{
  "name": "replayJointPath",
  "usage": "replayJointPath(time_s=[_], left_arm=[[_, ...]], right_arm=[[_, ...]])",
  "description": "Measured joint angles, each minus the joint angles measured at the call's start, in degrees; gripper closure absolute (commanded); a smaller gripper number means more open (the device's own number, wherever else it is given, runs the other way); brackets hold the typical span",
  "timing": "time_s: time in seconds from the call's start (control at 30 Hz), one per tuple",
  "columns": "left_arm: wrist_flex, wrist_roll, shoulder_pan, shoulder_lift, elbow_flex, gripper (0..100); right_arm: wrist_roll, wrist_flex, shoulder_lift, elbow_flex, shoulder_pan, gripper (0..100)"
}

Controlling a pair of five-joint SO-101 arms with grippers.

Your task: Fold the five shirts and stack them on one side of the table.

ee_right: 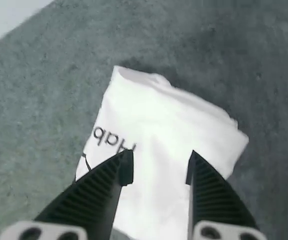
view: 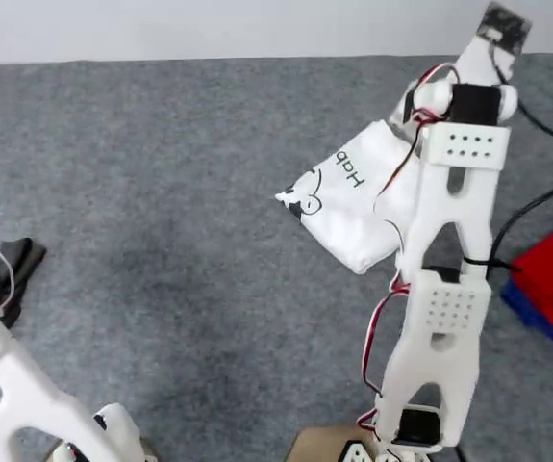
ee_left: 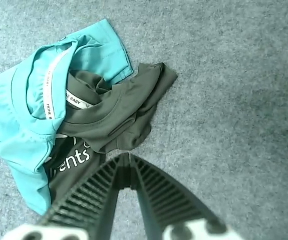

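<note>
The table (view: pixel 161 241) is covered all over in grey, felt-like fabric with a mottled, fibrous nap. In the high view a pale, plain wall (view: pixel 209 29) runs as a strip from 10 to 2 o'clock and meets the table's far edge in a straight line. At 6 o'clock a tan board (view: pixel 319 445) pokes in at the edge. The light is soft and even.

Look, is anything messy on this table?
Yes. The teal shirt and the dark grey shirt lie crumpled in one heap, not folded. The white shirt is folded but sits crooked.
</note>
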Motion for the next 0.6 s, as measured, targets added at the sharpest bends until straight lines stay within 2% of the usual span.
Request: replayJointPath(time_s=[0.1,0.17,0.4,0.6], left_arm=[[0.0,0.0,0.0,0.0,0.0,99],[0.0,0.0,0.0,0.0,0.0,99],[0.0,0.0,0.0,0.0,0.0,99],[0.0,0.0,0.0,0.0,0.0,99]], right_arm=[[-5.5,0.0,-3.5,10.6,0.0,59.5],[-8.8,0.0,-3.9,15.2,-0.2,55.6],[-11.3,-0.8,0.7,17.5,-3.3,55.4],[-11.3,-7.3,9.4,17.5,-3.9,55.4]])
